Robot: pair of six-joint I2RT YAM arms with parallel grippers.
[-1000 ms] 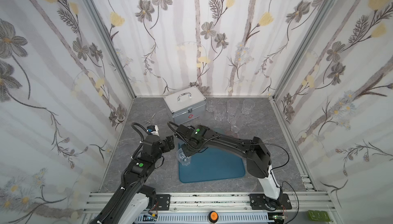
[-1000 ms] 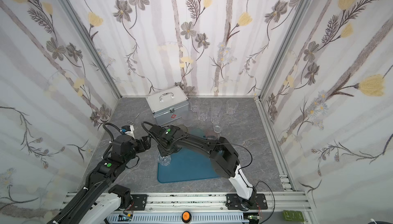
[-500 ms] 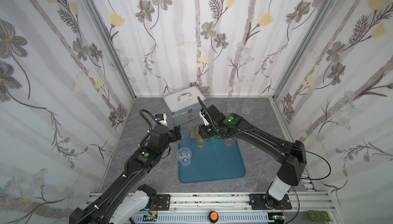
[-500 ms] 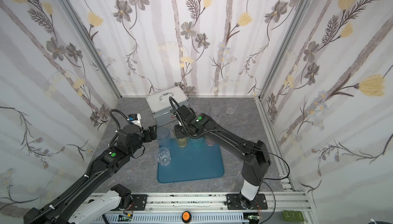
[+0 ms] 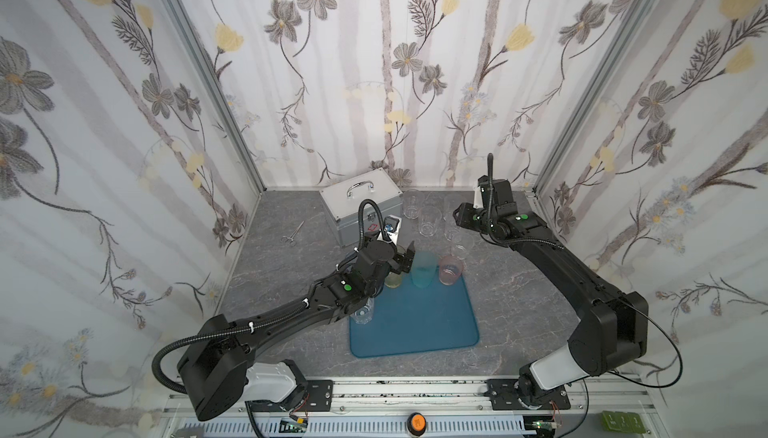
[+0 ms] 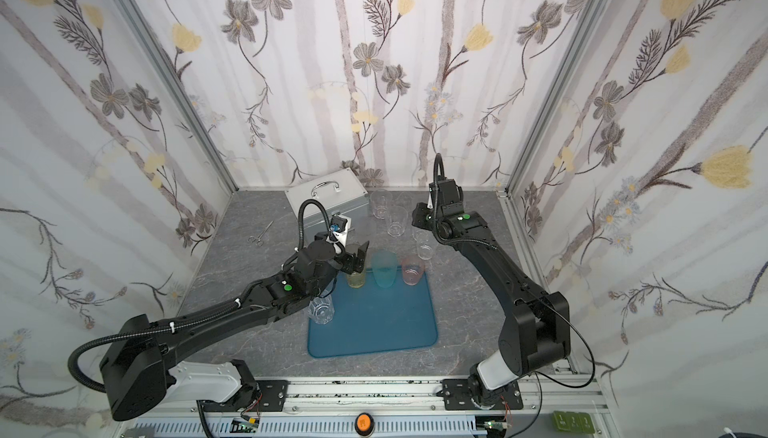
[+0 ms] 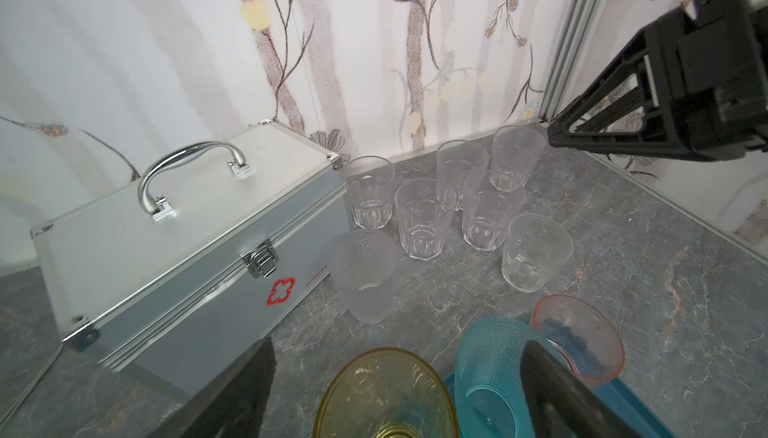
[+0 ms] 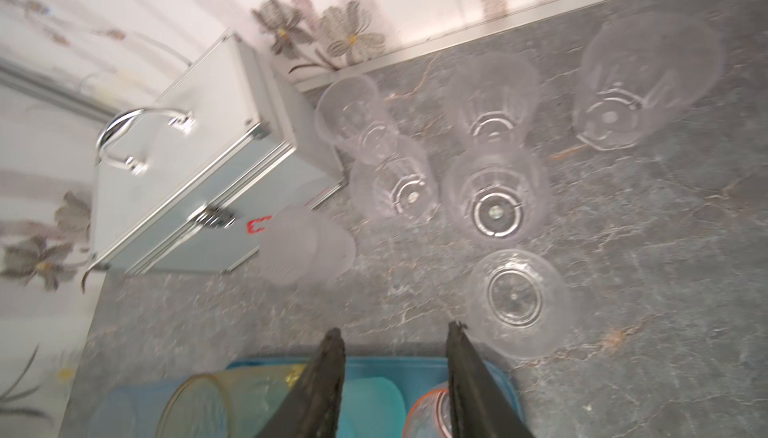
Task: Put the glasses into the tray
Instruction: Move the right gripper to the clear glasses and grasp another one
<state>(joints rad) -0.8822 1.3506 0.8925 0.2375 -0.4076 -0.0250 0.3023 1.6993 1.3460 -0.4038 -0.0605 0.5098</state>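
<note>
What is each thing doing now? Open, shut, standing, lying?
Left tool: open.
Right tool: open, empty.
Silver metal case: shut, latched.
Flat teal plastic tray: flat on table.
Yellow see-through glass: upright in tray.
Teal see-through glass: upright in tray.
Pink see-through glass: upright in tray.
Clear faceted glass: upright at tray's left edge.
Frosted dotted glass: upright beside case.
Six clear glasses: upright on table.
</note>
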